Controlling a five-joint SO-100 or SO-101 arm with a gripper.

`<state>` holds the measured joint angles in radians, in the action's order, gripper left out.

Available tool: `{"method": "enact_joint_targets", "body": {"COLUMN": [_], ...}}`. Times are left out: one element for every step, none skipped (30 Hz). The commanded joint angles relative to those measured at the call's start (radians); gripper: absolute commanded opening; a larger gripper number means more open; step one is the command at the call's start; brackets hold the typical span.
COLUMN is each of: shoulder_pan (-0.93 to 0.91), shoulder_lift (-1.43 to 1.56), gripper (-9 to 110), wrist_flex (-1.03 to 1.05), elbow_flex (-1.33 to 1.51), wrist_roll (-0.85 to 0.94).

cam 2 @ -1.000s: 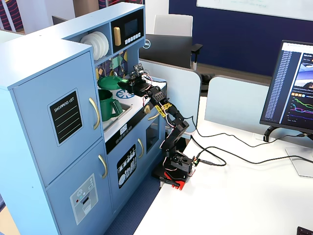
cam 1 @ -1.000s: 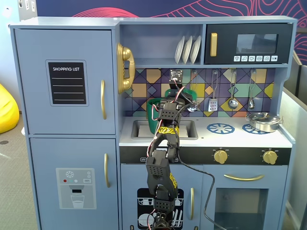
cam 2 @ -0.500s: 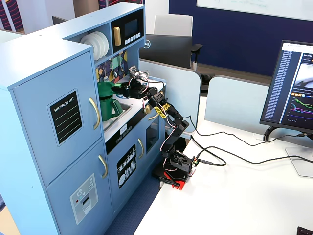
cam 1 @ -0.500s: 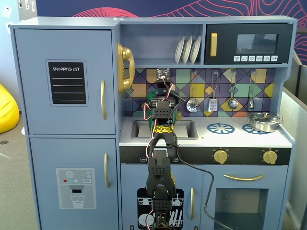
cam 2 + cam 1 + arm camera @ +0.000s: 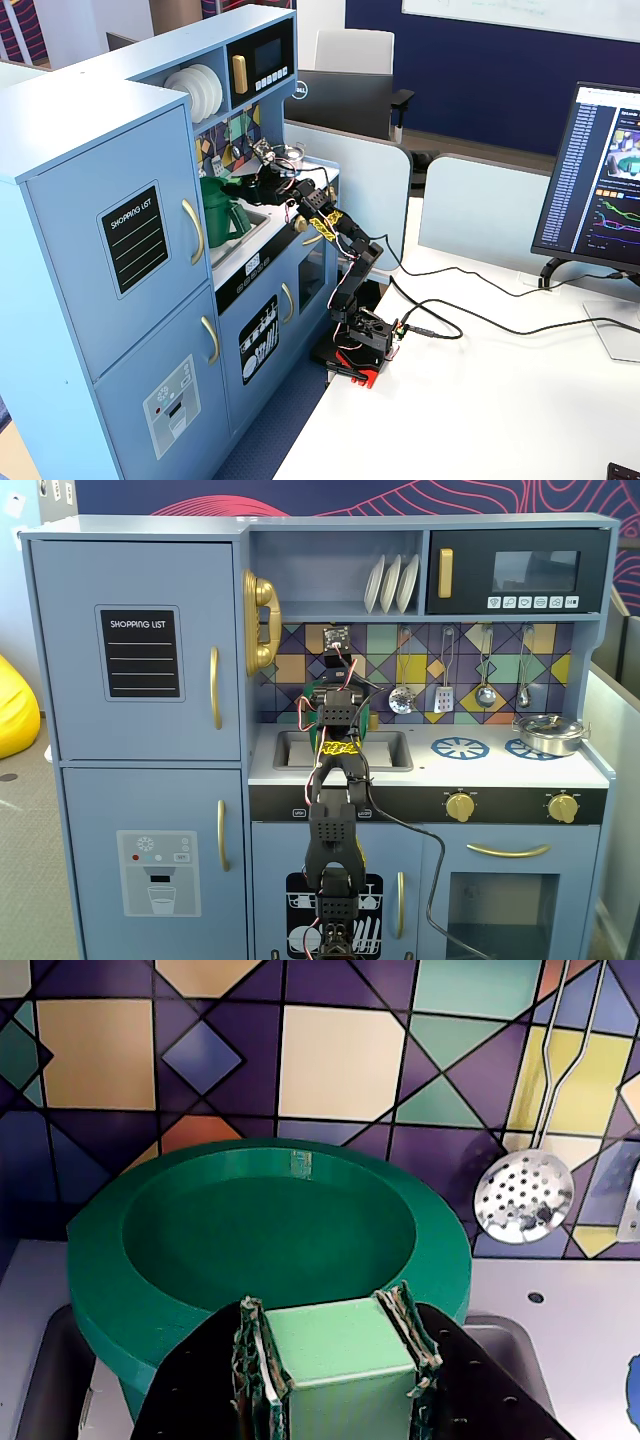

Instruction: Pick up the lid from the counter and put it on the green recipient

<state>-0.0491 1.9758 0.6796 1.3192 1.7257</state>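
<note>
In the wrist view, at six o'clock and nearest the lens, the jaws of the gripper (image 5: 340, 1370) are pinching a pale green block, the tab (image 5: 340, 1355) of the lid (image 5: 270, 1240), with both pads pressing flat against its two sides. The jaws are standing only as wide as that tab and gripping nothing else. Beyond the tab the lid is spreading out as a broad dark green disc with a raised rim, tilting a little toward the camera and filling the middle of the picture. Beneath its seven o'clock edge a sliver of the green recipient (image 5: 130, 1395) is showing, so the lid is sitting on or just over the mouth; whether it is fully seated I cannot tell.

In a fixed view the recipient (image 5: 222, 210) is standing in the sink (image 5: 250, 228) of the toy kitchen's worktop (image 5: 262, 245).

The lid is looking like stiff, light, smooth plastic. The tab is giving the only square faces, so it is the right hold, though a pinch that narrow may be letting the disc swing.

Farther off, at two o'clock, a slotted spoon (image 5: 522, 1192) is hanging against the tiled backsplash (image 5: 340, 1060).
</note>
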Motion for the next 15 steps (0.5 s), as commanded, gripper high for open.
{"method": "enact_joint_targets", "body": {"shoulder_pan": [0.008,0.008,0.008,0.008,0.008,0.009,0.009,0.008,0.008,0.008,0.005,0.005,0.003,0.003,0.005], "shoulder_lift": [0.002,0.003,0.008,0.014,0.020,0.026,0.029,0.029,0.029,0.031,0.031,0.031,0.034,0.040,0.051], "gripper": [0,0,0,2,6,12,18,23,27,29,30,30,31,31,31], "wrist_flex": [-0.038,-0.043,-0.049,-0.051,-0.057,-0.072,-0.077,-0.086,-0.103,-0.106,-0.106,-0.106,-0.100,-0.083,-0.071], "elbow_flex": [-0.069,-0.058,-0.044,-0.031,-0.017,-0.006,-0.003,-0.003,-0.003,-0.009,-0.018,-0.029,-0.041,-0.058,-0.069], "wrist_roll": [0.025,0.029,0.032,0.032,0.028,-0.002,-0.021,-0.031,-0.048,-0.052,-0.049,-0.049,-0.052,-0.043,-0.038]}}
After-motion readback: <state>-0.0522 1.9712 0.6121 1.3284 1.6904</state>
